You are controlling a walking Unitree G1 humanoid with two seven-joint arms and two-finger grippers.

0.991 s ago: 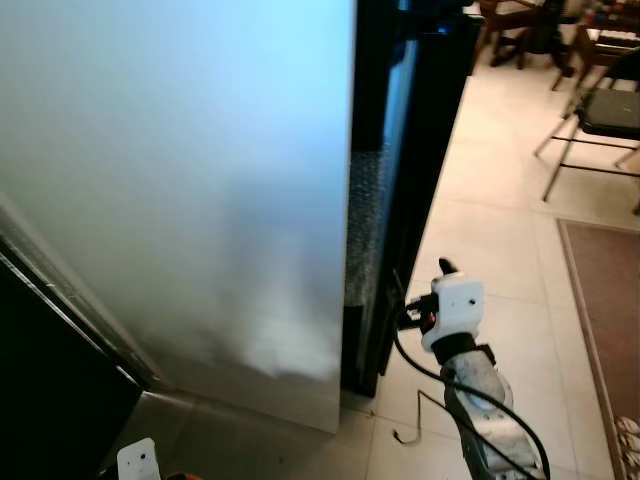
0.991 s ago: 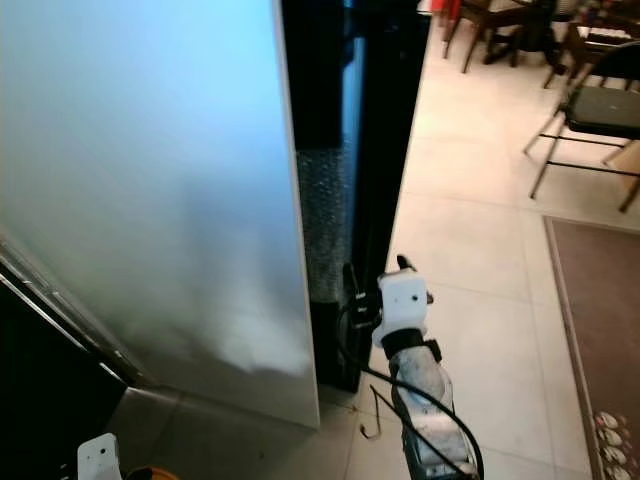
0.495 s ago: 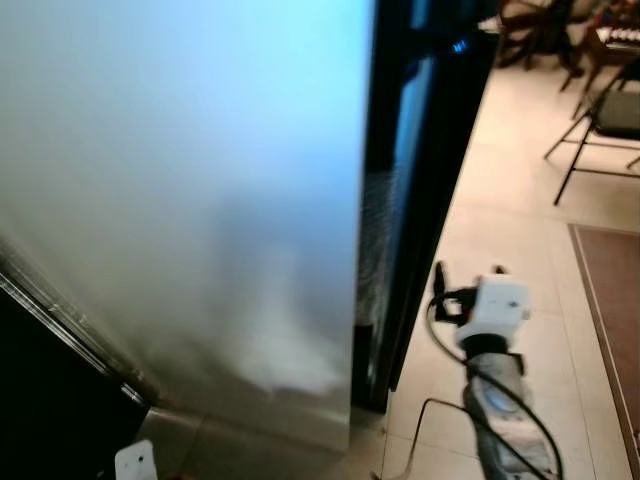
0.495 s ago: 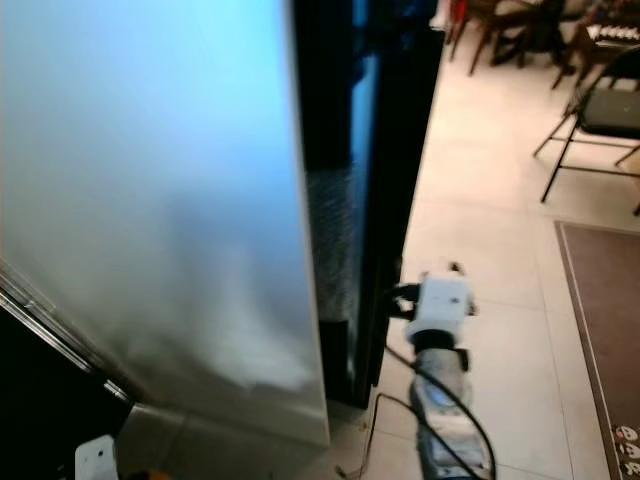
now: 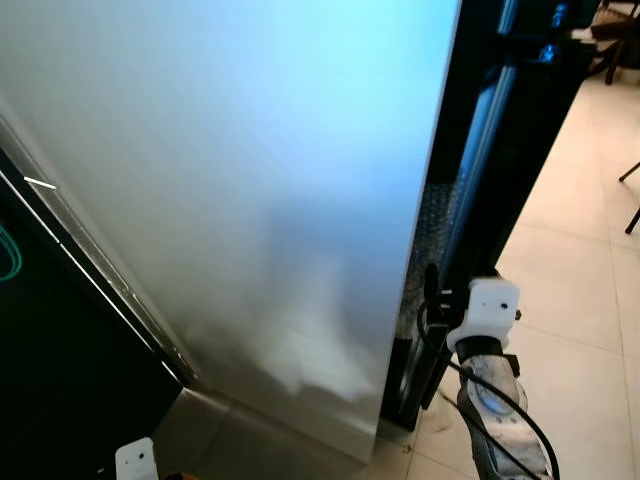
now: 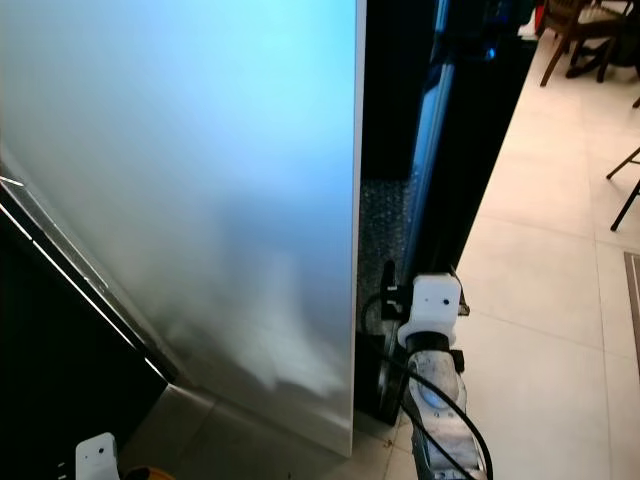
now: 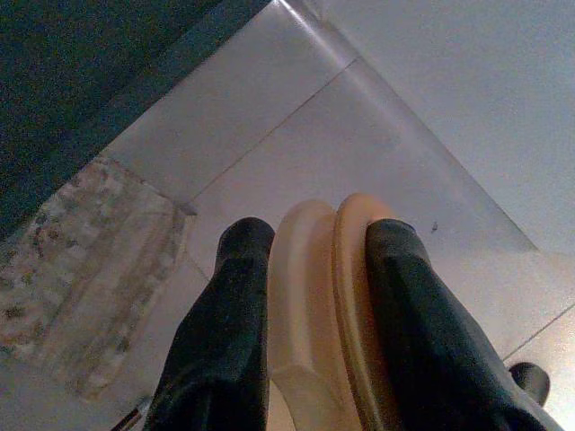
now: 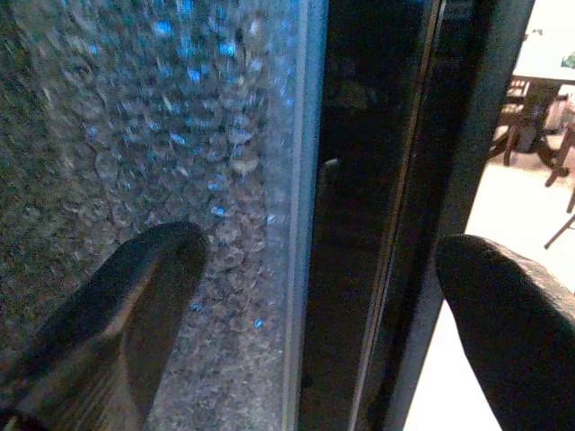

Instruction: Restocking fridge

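Fridge (image 5: 250, 180) stood right before the robot, its wide silver side panel taking most of the head views, with a dark gap along its right edge where a black door (image 6: 470, 150) stood ajar. Bubble-textured wrap (image 8: 135, 135) lined the surface inside that gap. The right end effector (image 8: 323, 296) was raised at the lower part of the gap, its two black fingers spread wide, one finger (image 8: 117, 305) in front of the bubble wrap and the other on the far side of the door's black edge, so the door edge sat between them; whether either finger touched it could not be told. It held nothing. The left end effector (image 7: 310, 314) hung low above the pale tiled floor (image 7: 296, 117), its fingers closed on a flat tan and cream item (image 7: 328, 296) held on edge between them; what that item was could not be made out. A patterned mat (image 7: 81, 260) lay on the floor beside a dark cabinet front. Chair legs (image 6: 625, 190) stood well apart on the tiles at the right.
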